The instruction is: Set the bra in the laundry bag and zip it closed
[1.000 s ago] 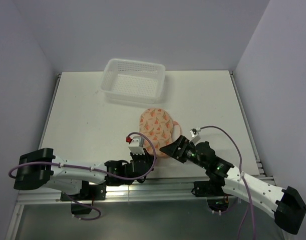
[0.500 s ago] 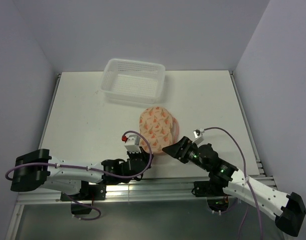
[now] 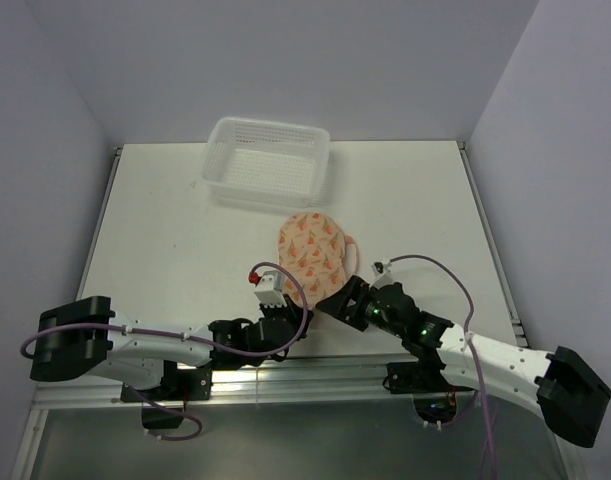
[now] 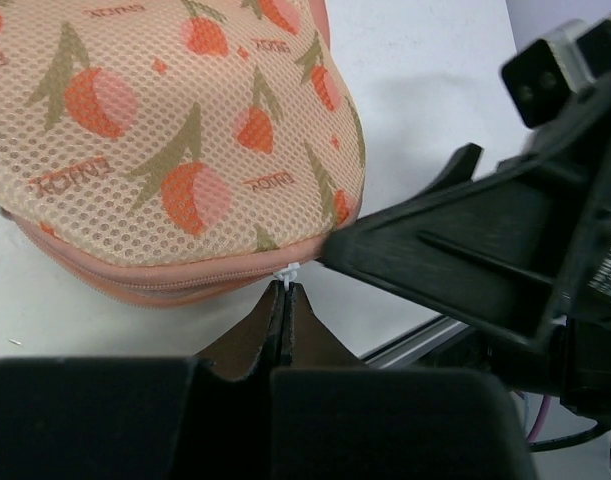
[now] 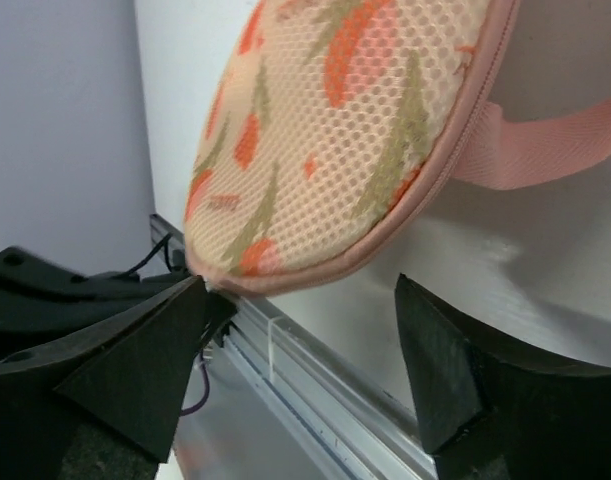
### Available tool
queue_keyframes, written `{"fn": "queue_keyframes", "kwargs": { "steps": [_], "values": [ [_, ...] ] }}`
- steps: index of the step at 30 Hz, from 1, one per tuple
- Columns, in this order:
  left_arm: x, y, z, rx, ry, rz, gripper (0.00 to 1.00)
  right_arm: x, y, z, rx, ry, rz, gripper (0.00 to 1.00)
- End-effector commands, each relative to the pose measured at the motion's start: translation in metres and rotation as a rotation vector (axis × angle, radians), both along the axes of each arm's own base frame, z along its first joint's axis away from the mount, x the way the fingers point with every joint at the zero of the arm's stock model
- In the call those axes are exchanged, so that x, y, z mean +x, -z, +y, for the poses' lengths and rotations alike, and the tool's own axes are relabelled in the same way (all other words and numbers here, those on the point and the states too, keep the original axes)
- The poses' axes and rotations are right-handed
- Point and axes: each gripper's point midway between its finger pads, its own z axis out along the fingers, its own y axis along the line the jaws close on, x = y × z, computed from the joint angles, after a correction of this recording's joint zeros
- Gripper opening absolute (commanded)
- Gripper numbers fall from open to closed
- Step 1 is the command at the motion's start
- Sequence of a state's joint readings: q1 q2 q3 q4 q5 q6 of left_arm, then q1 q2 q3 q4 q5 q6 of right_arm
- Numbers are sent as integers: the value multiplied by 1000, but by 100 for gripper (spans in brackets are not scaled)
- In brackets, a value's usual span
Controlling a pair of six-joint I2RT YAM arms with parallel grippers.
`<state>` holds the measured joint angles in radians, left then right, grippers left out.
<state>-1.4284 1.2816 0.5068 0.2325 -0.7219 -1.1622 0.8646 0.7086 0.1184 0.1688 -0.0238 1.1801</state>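
The laundry bag (image 3: 313, 248), a peach mesh pouch with orange fruit print, lies on the white table, in the middle near the front. In the left wrist view my left gripper (image 4: 287, 288) is shut on the small white zipper pull (image 4: 288, 272) at the bag's (image 4: 175, 130) near edge. My right gripper (image 5: 300, 300) is open and straddles the same near end of the bag (image 5: 355, 130). One of its fingers (image 5: 145, 360) is by the zipper edge, the other finger (image 5: 455, 370) stands apart. The bra is out of view.
A white plastic mesh basket (image 3: 270, 124) stands at the back of the table. A pink loop strap (image 5: 555, 150) sticks out of the bag's right side. The table's metal front rail (image 5: 315, 390) runs just under both grippers.
The right gripper's fingers have narrowed a little and it has come down a little at the bag's near end. The left gripper has kept its hold on the pull, and the bag looks about as wide as before.
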Motion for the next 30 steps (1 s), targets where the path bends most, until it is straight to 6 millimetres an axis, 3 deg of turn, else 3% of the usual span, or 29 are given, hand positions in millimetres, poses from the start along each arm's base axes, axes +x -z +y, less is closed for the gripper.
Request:
{"fn": "queue_keyframes", "kwargs": {
  "steps": [1, 2, 4, 5, 7, 9, 14, 18, 22, 26, 30],
  "values": [
    [-5, -9, -13, -48, 42, -10, 0, 15, -31, 21, 89, -6, -72, 82],
    [-5, -8, -13, -44, 42, -6, 0, 18, -35, 24, 92, -7, -76, 63],
    [-6, -2, -9, -29, 41, 1, 0, 21, -36, 32, 92, -22, -77, 41],
    [-6, 0, -6, -26, 34, 5, 0, 23, -35, 34, 89, -23, -73, 20],
    [-7, 5, 4, 2, 24, 10, 0, 28, -31, 34, 68, -18, -71, 3],
    [-4, 6, 16, 16, -7, 10, 0, 32, -32, 30, 68, -13, -83, 0],
    [-3, 23, 70, 85, -93, 35, 0, 42, -35, 13, 50, 8, -120, 0],
    [-4, 30, 101, 95, -145, 60, 0, 48, -38, 0, 22, 11, -150, 0],
    [-5, 41, 135, 106, -224, 99, 0, 53, -28, -15, -16, 6, -142, 0],
    [-6, 43, 145, 77, -247, 110, 0, 62, -22, -22, -65, -2, -147, 0],
    [0, 36, 142, 104, -263, 65, 0, 76, -17, -9, -104, -59, -112, 0]
  ]
}}
